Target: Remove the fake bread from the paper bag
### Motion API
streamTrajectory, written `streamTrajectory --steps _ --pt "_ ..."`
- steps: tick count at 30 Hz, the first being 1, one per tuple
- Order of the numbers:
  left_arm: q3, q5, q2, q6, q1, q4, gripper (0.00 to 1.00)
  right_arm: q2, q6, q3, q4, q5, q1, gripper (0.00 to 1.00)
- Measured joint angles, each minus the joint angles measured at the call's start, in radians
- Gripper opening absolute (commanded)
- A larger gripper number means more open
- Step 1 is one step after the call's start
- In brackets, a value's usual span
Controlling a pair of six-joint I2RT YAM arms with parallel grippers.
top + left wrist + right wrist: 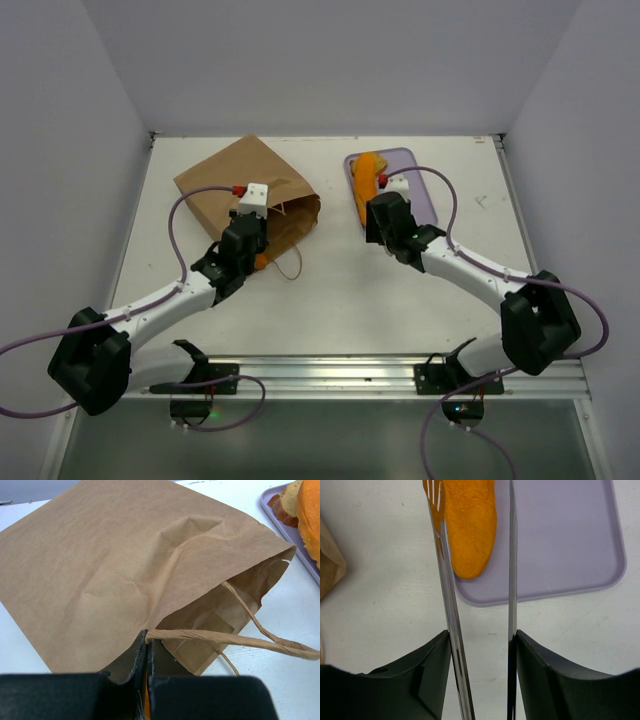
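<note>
My left gripper (147,650), jaws all but shut at the bag (100,570) mouth, left of the tray (560,555), grip unclear, my right gripper (481,637) clamping spread tongs (451,630), bread (470,530) on tray's left edge

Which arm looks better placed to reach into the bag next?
Right, probably: the right tool holds the tongs over the bread on the tray, free to swing across. The left tool is shut at the mouth of the paper bag, apparently pinching it.

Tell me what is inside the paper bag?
Through the open mouth of the paper bag only its brown inner wall shows, nothing else. The upper sheet covers the deeper part, so anything lying there is hidden.
</note>
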Motion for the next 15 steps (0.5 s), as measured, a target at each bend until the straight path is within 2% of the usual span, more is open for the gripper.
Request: streamTrajectory --steps 6,15 --pt "0.000 0.000 0.000 0.000 0.000 0.000 0.00 -0.076 0.002 0.000 -0.057 -0.031 0.000 0.55" --pt "0.000 0.000 0.000 0.000 0.000 0.000 0.00 -0.246 0.031 -0.014 -0.153 -0.183 0.006 0.55"
